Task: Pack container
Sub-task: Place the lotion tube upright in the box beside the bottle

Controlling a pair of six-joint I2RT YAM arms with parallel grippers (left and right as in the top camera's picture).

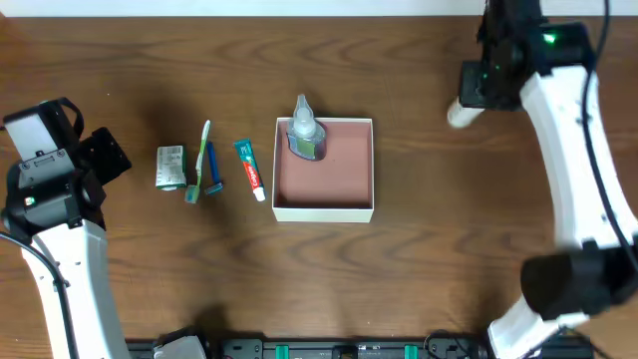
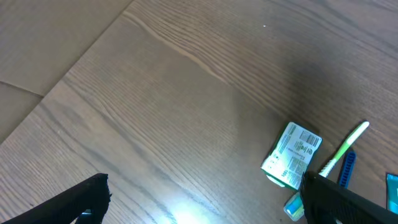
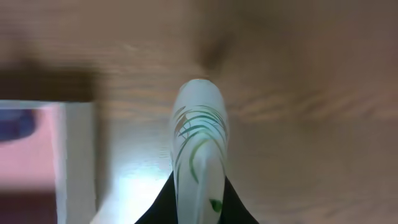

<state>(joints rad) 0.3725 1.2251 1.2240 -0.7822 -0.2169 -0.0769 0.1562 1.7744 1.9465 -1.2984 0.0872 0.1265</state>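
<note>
Overhead: container (image 1: 324,206) sits at table (image 1: 419,279) centre, open side up, with a clear bottle (image 1: 306,137) in its 11 o'clock corner. At the container's 9 o'clock there is a row on the wood: toothpaste (image 1: 250,170) nearest, then razor (image 1: 212,172) and toothbrush (image 1: 204,150) side by side, then a small box (image 1: 170,167) farthest out. Left gripper (image 1: 108,155) is at 9 o'clock of that row, apart from the box; can't tell its opening from here. Right gripper (image 1: 469,100) is at the container's 2 o'clock, well apart from it, with a white tube (image 1: 461,115) sticking out of it. Left wrist: left gripper (image 2: 207,186) is spread wide with nothing between the fingers (image 2: 81,199), only bare wood; small box (image 2: 291,154), toothbrush (image 2: 345,146) and razor (image 2: 346,169) sit at 4 o'clock, by the right-hand finger. Right wrist (blurry): right gripper (image 3: 199,208) is clamped on the white tube (image 3: 199,149), which has a green leaf print and points to 12 o'clock; a white container (image 3: 78,155) wall shows at 9 o'clock.
</note>
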